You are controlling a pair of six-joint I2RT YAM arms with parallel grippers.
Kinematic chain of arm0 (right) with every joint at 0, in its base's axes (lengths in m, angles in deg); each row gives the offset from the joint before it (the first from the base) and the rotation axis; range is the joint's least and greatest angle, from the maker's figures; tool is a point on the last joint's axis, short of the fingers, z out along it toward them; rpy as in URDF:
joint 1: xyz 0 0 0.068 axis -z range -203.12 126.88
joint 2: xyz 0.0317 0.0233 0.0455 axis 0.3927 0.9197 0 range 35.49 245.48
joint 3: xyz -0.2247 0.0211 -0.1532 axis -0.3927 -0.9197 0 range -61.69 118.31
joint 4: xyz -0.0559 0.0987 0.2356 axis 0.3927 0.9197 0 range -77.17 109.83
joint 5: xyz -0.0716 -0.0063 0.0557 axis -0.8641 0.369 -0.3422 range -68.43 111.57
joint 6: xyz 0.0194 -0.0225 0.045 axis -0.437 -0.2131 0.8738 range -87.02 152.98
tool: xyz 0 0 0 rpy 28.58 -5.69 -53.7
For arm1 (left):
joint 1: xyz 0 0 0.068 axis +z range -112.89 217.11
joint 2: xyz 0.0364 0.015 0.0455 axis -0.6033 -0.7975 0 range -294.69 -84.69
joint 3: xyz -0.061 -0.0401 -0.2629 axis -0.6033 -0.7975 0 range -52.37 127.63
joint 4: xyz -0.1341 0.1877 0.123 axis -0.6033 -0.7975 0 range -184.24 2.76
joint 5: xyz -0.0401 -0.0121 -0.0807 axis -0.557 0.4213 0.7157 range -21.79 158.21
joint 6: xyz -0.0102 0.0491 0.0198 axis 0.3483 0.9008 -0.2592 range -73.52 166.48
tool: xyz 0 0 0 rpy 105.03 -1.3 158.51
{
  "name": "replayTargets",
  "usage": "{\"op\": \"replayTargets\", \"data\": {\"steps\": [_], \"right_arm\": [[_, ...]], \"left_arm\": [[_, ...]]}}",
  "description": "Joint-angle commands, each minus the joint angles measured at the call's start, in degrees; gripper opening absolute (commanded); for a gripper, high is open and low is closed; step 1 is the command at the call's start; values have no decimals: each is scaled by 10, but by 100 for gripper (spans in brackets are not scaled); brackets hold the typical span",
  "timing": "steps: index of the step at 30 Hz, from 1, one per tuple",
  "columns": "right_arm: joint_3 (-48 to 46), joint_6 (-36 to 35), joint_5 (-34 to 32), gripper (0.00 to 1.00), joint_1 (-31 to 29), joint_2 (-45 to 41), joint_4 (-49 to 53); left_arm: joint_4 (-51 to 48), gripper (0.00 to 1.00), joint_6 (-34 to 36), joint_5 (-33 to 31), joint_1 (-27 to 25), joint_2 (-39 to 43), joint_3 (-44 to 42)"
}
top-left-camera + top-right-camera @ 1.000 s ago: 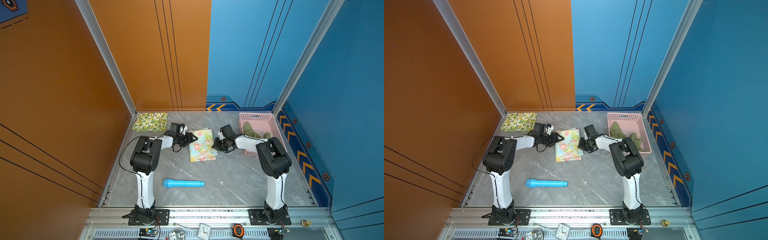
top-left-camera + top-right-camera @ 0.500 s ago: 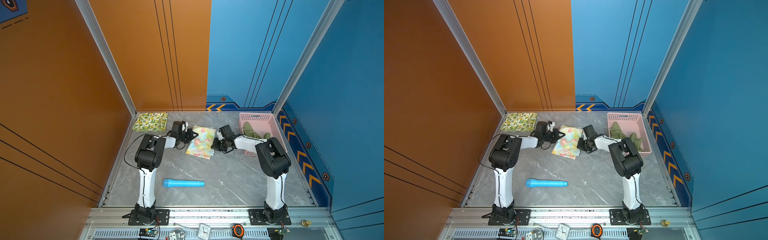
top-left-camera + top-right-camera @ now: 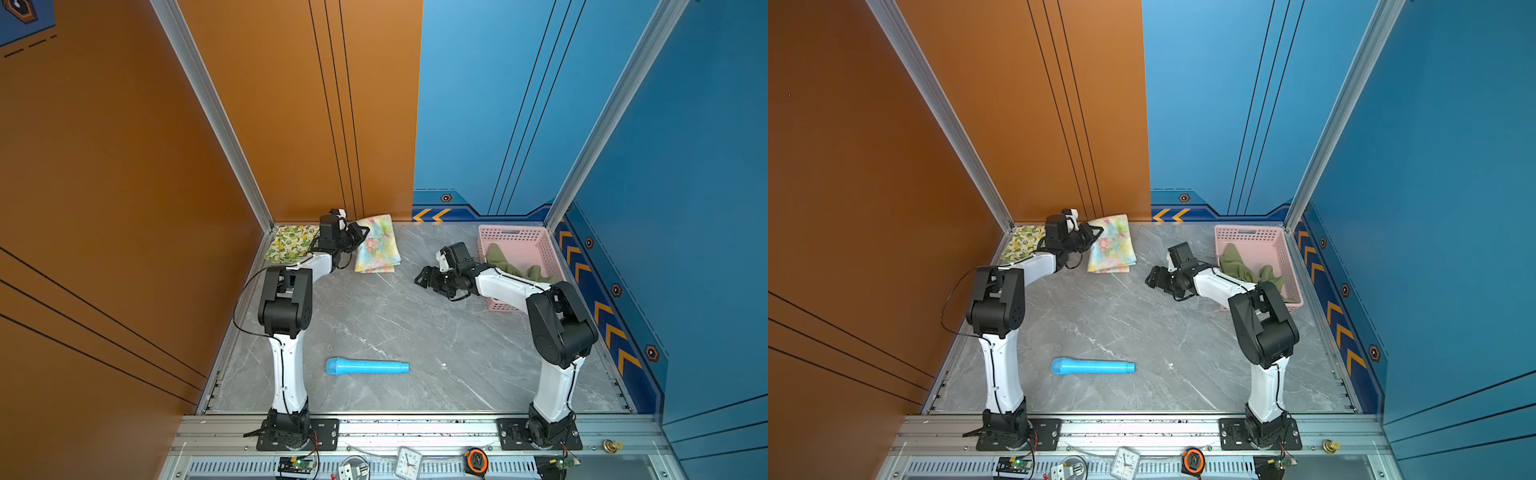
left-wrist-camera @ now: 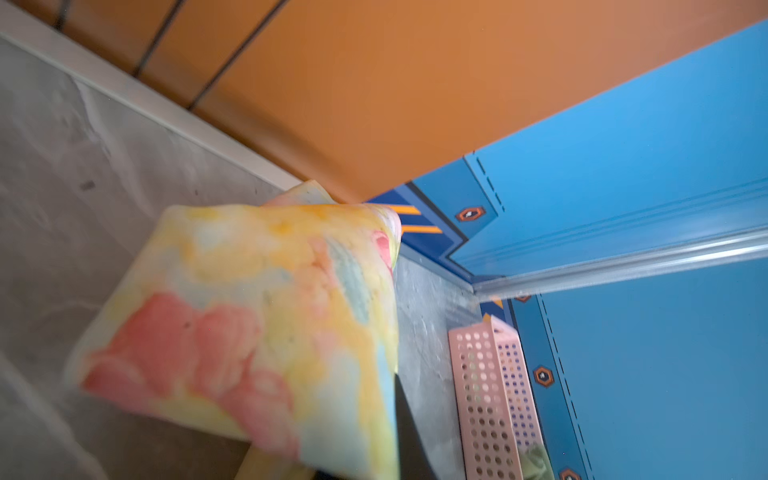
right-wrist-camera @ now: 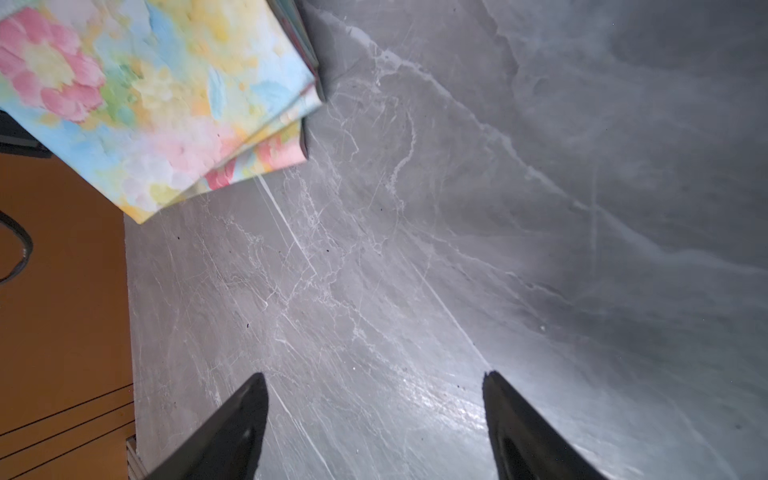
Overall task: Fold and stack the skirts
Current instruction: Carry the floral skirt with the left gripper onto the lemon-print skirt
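**Skirts half sorted on marble tabletop**

The left gripper [image 3: 360,234] is clamped on an edge of the folded pastel blue-yellow skirt with pink flowers [image 3: 377,246]. That skirt hangs in the air by the back wall near the folded white lemon-and-leaf print skirt [image 3: 290,243], likely so it can be stacked on top. The right gripper [image 3: 427,277] hangs wide open and empty over the grey marble tabletop [image 3: 374,316], beside the pink plastic lattice basket [image 3: 512,229], where the crumpled plain olive green skirt [image 3: 513,266] awaits folding. No brand, label or lettering is readable.

left claw [image 3: 362,234] pinched shut, arm reaching far; right claw [image 5: 374,376] spread wide.
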Motion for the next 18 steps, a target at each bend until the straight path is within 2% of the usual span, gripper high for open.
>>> {"op": "replayTargets", "data": {"steps": [1,8,18], "right_arm": [[17,-3,-25,82,3,-18,36],[45,-1,-30,81,-1,-1,47],[69,-3,-35,81,-13,19,58]], "left_arm": [[16,0,-1,-66,12,-25,41],[35,0,19,-167,46,-50,87],[149,0,39,-291,83,-42,53]]}}
